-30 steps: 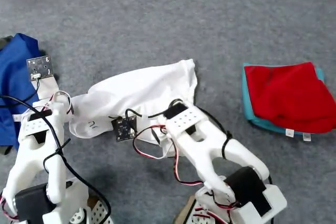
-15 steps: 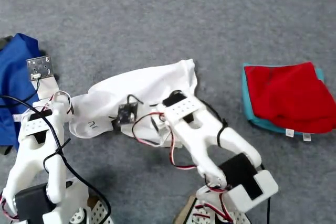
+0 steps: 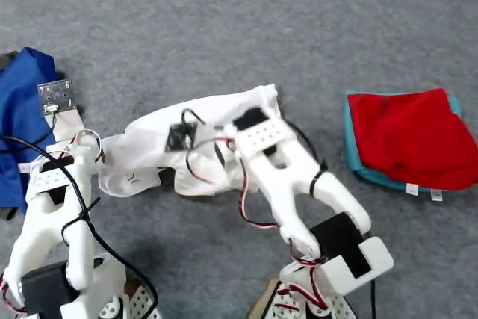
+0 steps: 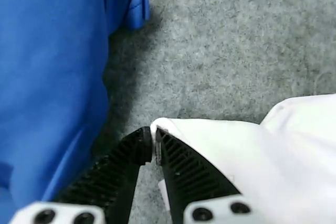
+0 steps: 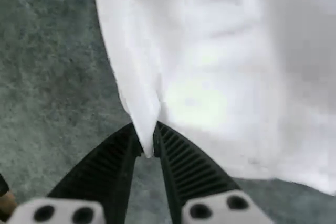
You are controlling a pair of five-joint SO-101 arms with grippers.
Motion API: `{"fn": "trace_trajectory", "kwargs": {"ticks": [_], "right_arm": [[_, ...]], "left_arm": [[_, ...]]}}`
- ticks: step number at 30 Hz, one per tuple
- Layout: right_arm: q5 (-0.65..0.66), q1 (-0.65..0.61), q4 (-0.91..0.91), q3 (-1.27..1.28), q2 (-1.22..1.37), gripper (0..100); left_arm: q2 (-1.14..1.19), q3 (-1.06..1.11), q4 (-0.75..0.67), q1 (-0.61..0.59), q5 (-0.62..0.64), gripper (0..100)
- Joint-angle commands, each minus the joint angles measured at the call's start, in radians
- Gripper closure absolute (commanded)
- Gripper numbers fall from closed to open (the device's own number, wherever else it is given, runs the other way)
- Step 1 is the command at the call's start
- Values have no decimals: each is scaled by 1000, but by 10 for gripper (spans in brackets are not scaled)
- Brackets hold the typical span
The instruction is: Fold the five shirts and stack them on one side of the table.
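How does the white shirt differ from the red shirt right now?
The white shirt lies crumpled and unfolded mid-table, while the red shirt sits folded toward one side, on top of a teal shirt. The left gripper and the right gripper both pinch the white shirt, and neither touches the red shirt. Both shirts are on the grey table.

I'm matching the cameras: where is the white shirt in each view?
High view: white shirt mid-table, under both arms.
Left wrist view: white shirt edge pinched in the left gripper, near the blue shirt.
Right wrist view: white shirt fold pinched in the right gripper.
Shared landmark: grey table.
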Motion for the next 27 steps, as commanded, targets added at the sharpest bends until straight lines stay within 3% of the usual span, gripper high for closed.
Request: {"fn": "trace_trajectory", "kwargs": {"ticks": [1,7,13,18,21,27], "right_arm": [[-37,22,121,-282,-5,995],[-58,22,301,-777,-81,995],[-58,50,427,-1239,-125,995],[-41,137,405,-1583,-120,995],[43,171,354,-1705,-113,995],[219,173,207,-1808,-119,995]], "left_arm": [[-12,-51,8,5,6,982],[-64,-133,132,14,28,982],[-254,-451,451,37,58,982],[-358,-578,635,58,-2,982],[-417,-661,709,94,-3,982],[-526,-848,743,160,-6,982]]}}
